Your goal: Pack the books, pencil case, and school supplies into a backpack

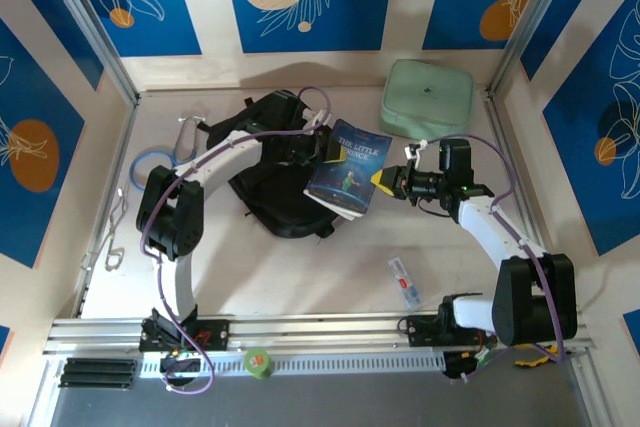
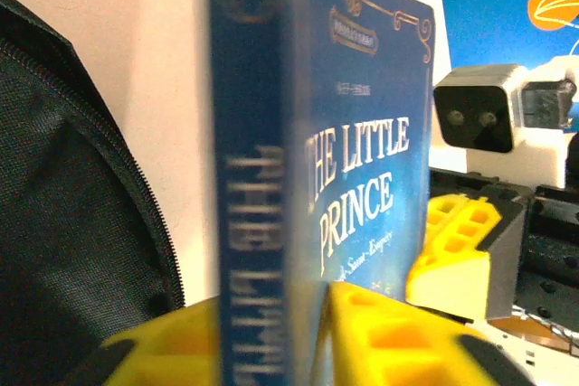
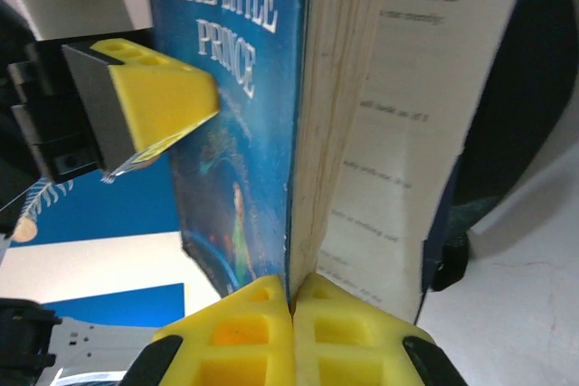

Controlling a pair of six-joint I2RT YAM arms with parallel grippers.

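Above the table (image 1: 300, 277), the left gripper (image 2: 271, 332) clamps the blue book (image 1: 345, 172) by its spine while the right gripper (image 3: 294, 300), closed tight, pinches only the cover: uneven pulling may tear it or drop it short of the backpack (image 1: 270, 197) beneath the left gripper.

I'm looking at a robot lab: two arms (image 1: 172, 222) on a rail (image 1: 320, 328) by a table (image 1: 300, 272), blue walls (image 1: 330, 2) around.

The book (image 1: 347, 169) is deep blue with white lettering and gold scrollwork. The backpack (image 1: 270, 195) is black, and the padded pouch (image 1: 430, 97) is mint green. The pencil case (image 1: 404, 281) is translucent white with red and blue bits. The right gripper (image 3: 291, 309) has yellow pads (image 3: 235, 341). The wall panels (image 1: 345, 12) are blue with white leaf outlines and cream or orange discs.
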